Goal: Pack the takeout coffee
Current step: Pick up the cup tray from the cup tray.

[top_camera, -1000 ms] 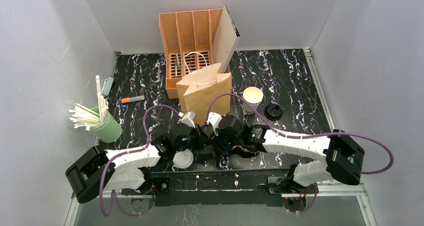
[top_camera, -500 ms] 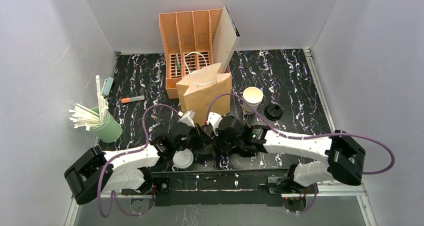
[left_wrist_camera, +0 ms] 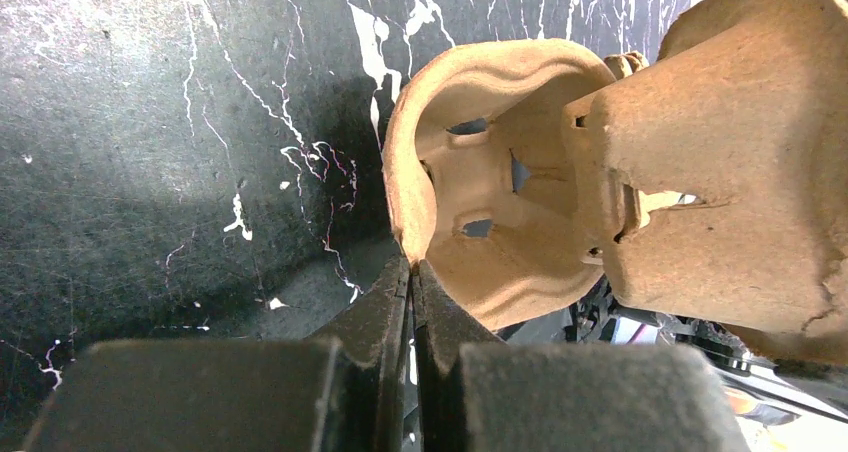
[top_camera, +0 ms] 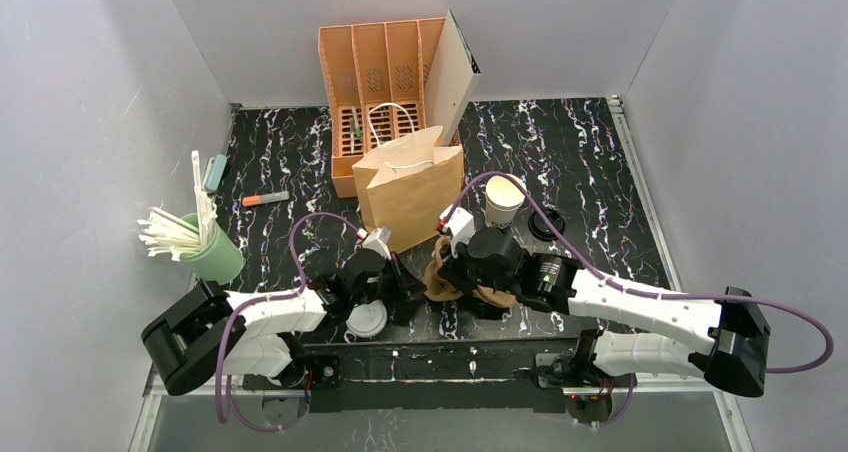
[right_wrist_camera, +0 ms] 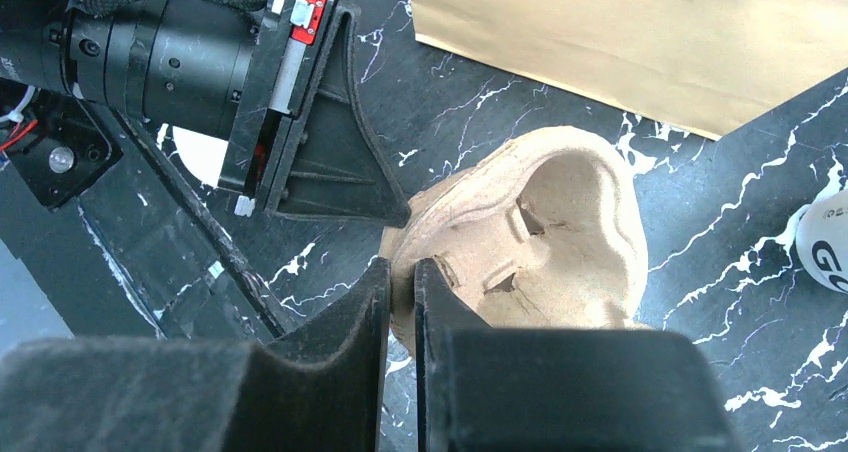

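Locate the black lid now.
In the top view, the black lid lies on the table, right of centre, just right of the white paper cup.

We see a black worktop [top_camera: 560, 142] veined in white, boxed by plain pale grey walls [top_camera: 90, 92], evenly lit.

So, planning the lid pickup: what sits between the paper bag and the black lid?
The white paper cup, standing open-topped, seen in the top external view.

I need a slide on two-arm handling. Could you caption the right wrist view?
Right gripper pinches the rim of a brown pulp cup carrier, paper bag behind.
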